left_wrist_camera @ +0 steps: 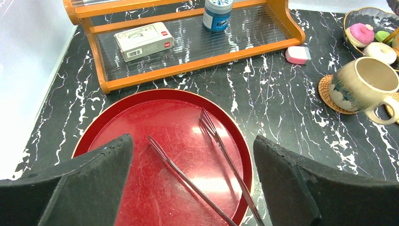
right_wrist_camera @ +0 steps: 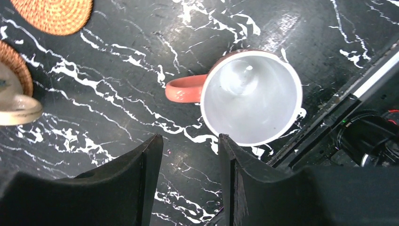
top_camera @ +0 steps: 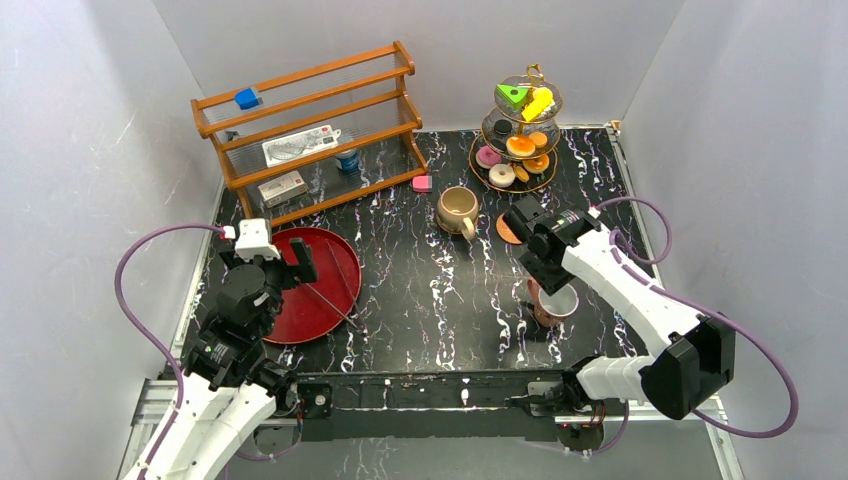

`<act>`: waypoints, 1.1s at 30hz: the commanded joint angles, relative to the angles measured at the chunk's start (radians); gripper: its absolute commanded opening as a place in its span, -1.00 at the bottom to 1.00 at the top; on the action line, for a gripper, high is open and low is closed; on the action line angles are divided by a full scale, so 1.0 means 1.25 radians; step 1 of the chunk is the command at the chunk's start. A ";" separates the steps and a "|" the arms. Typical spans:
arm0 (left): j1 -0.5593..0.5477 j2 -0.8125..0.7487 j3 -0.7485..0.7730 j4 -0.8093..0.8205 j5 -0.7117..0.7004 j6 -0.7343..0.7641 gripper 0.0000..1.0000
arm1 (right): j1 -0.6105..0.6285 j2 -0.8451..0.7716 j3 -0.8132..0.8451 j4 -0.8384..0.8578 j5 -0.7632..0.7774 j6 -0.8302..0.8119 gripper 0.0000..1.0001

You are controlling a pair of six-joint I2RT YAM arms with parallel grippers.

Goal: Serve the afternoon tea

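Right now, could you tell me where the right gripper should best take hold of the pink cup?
Probably its rim, from straight above: the cup stands upright, mouth open, so one jaw fits inside the wall, one outside. Keep off the handle, which sticks out sideways.

Left tool (left_wrist_camera: 192, 141), right tool (right_wrist_camera: 189, 139): jaws apart.

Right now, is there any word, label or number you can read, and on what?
No text is legible.
Print on the lower box: too small; only a barcode and red marks show.
Label on the can: blurred.
Print on the upper box: too small.
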 commanded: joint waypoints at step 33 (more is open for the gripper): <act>-0.003 -0.012 0.011 0.020 0.011 0.002 0.91 | -0.091 0.141 -0.008 -0.037 -0.096 0.336 0.13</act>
